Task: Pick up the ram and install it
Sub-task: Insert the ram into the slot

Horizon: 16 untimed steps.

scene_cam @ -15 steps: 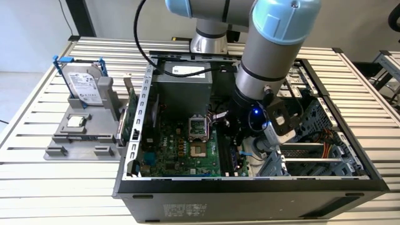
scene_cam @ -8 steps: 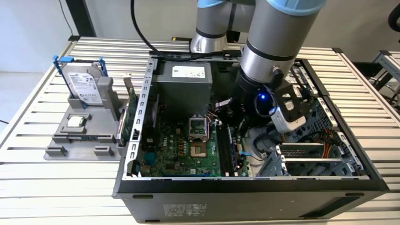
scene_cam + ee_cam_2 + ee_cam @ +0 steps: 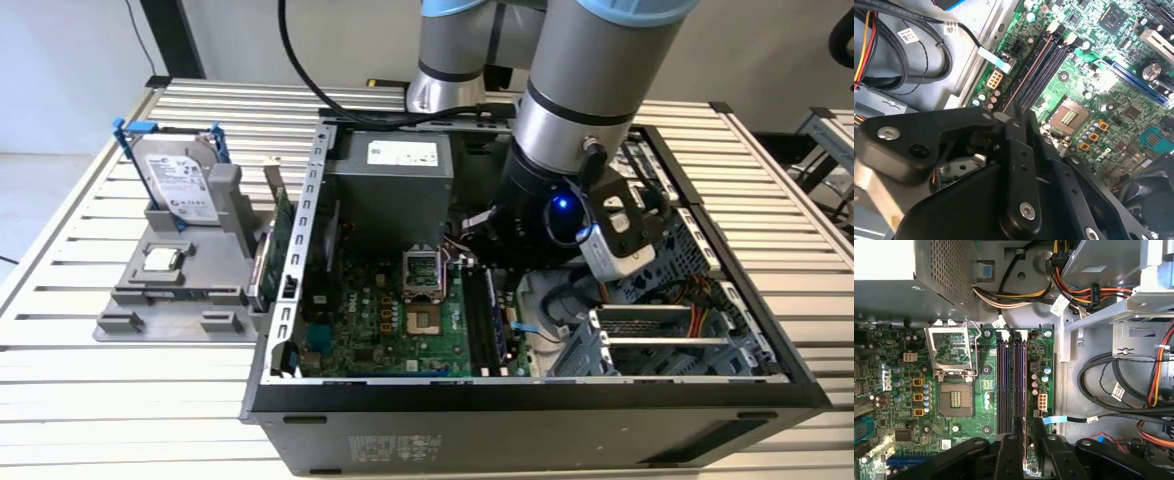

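In the first wrist view, right of the CPU socket (image 3: 956,400), my tool (image 3: 1027,422) looks clamped on the ram (image 3: 1024,390), edge-on over a memory slot. I judge we're inserting it, which needs straight, even downward pressure.

- Computer case (image 3: 534,400): lies open on the slatted table (image 3: 80,380).
- Motherboard (image 3: 387,330): inside the case.
- Hard drive (image 3: 180,175): upright in a holder (image 3: 174,295), at the exterior view's left of the case.
- Memory slots (image 3: 1011,385): between CPU socket (image 3: 954,400) and cables (image 3: 1114,385).
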Each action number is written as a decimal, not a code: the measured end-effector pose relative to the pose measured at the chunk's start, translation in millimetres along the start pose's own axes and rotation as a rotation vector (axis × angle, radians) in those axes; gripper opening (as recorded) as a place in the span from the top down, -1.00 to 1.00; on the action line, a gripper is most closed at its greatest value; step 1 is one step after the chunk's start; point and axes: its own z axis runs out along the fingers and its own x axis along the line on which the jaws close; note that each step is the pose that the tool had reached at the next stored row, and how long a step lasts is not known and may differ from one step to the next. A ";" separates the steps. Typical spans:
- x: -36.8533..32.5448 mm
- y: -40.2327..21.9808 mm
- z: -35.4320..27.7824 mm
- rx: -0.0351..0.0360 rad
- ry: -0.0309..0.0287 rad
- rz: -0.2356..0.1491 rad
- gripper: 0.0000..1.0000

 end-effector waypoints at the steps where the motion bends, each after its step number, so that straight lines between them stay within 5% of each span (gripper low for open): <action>1: 0.0 0.0 0.0 0.0000 0.0000 0.000 1.00; 16: 0.0 -0.2 -0.8 0.0000 0.0000 -0.002 1.00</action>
